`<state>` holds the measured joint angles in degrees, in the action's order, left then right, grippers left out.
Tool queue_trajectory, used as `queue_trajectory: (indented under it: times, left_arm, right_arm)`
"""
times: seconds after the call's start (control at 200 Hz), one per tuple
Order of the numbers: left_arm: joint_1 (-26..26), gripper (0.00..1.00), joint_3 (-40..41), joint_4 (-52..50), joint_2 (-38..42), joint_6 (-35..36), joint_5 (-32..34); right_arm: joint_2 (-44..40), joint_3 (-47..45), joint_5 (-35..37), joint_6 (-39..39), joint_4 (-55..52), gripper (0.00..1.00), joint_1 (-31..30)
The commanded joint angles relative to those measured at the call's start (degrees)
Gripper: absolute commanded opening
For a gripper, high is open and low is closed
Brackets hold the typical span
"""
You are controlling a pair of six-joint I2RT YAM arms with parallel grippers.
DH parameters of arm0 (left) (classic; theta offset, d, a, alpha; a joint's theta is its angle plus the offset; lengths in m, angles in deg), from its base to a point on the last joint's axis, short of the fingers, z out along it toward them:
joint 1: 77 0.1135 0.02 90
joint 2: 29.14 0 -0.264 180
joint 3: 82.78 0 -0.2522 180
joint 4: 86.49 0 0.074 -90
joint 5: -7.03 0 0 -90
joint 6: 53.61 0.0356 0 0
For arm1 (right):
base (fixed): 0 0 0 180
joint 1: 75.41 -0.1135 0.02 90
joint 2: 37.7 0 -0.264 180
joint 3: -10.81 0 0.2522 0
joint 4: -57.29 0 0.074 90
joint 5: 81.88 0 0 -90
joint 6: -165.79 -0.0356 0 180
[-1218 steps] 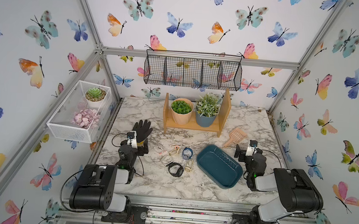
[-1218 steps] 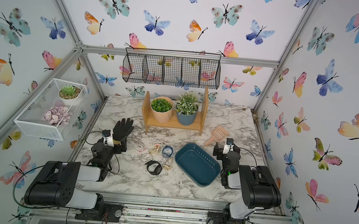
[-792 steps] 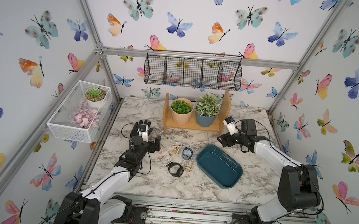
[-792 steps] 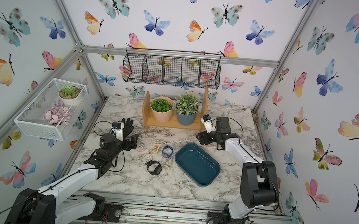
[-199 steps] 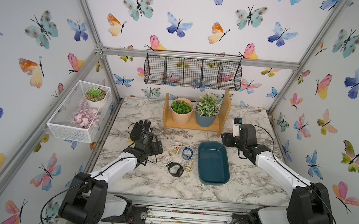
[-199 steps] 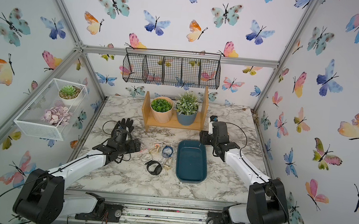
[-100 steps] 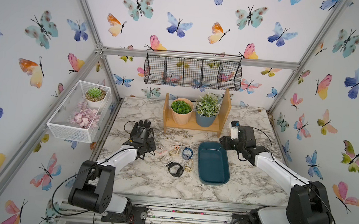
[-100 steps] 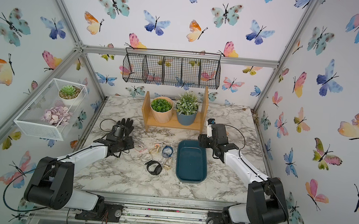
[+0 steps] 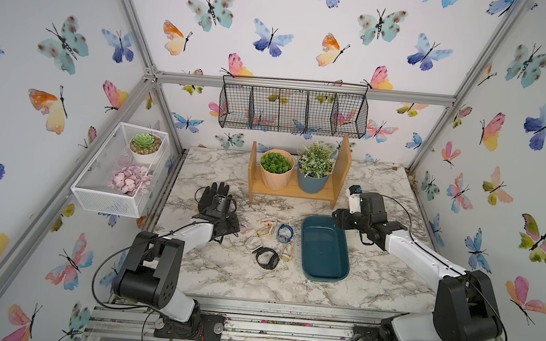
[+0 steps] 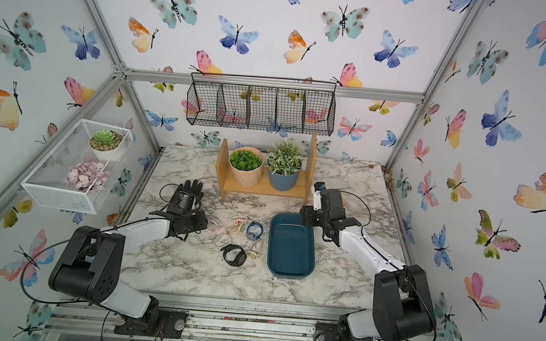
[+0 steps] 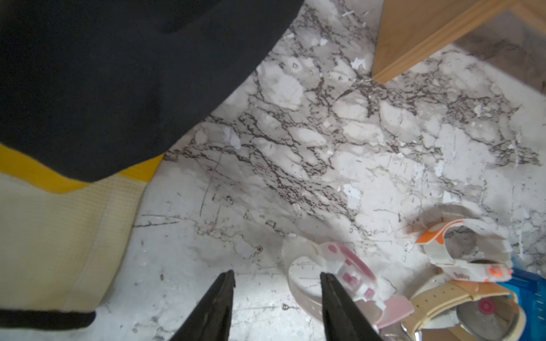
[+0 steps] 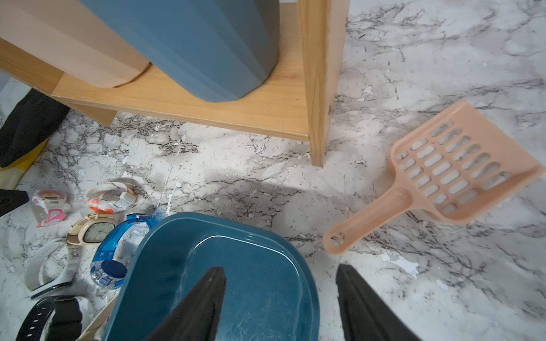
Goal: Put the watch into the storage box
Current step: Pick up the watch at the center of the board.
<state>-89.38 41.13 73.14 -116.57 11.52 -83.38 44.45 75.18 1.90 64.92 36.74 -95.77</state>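
Several watches lie in a cluster at mid-table: a pink-and-white watch (image 11: 339, 271), an orange-and-white one (image 11: 461, 251), a beige one (image 12: 94, 231), a blue one (image 9: 284, 233) and a black one (image 9: 267, 257). My left gripper (image 11: 277, 276) is low over the table with its jaws partly open. Part of the pink-and-white watch's strap lies between them, and one finger is right beside the watch. The teal storage box (image 9: 323, 250) is empty. My right gripper (image 12: 280, 270) is open astride its far right corner, one finger inside and one outside.
A black glove (image 9: 215, 193) lies behind the left gripper. A wooden shelf (image 9: 293, 193) with two potted plants stands at the back. A peach scoop (image 12: 443, 177) lies behind the right gripper. A white mesh basket (image 9: 119, 171) and a black wire basket (image 9: 294, 107) hang on the walls.
The storage box lay diagonally several seconds ago and now lies straight, front to back. The left jaws have narrowed over the last second. The right gripper has barely moved.
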Motion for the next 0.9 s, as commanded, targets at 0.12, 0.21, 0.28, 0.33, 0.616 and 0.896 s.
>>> queue_trajectory:
  times: [0.12,0.21,0.28,0.33,0.616,0.896]
  left_arm:
    - [0.0,0.38,-0.3,0.8,-1.9,0.3,-1.5]
    - [0.0,0.38,-0.4,1.1,-2.2,0.3,-1.8]
    - [0.0,0.36,-0.3,1.4,-2.8,0.3,-2.0]
    - [0.0,0.32,-0.6,1.5,-3.5,0.3,-2.4]
    - [-0.1,0.07,-1.5,1.8,-5.9,0.4,-2.9]
    - [-2.9,0.0,-2.3,0.7,-1.7,1.5,-0.8]
  right_arm:
    - [0.6,-0.7,-1.3,0.5,0.4,0.66,-0.5]
    - [0.6,-0.9,-1.3,0.5,0.6,0.66,-0.5]
    - [0.8,-0.9,-1.5,0.5,0.7,0.66,-0.4]
    - [0.8,-1.0,-1.6,0.5,0.7,0.66,-0.4]
    - [0.6,-1.2,-1.8,0.3,0.8,0.66,-0.5]
    - [0.5,-1.1,-2.6,0.5,1.1,0.67,-0.5]
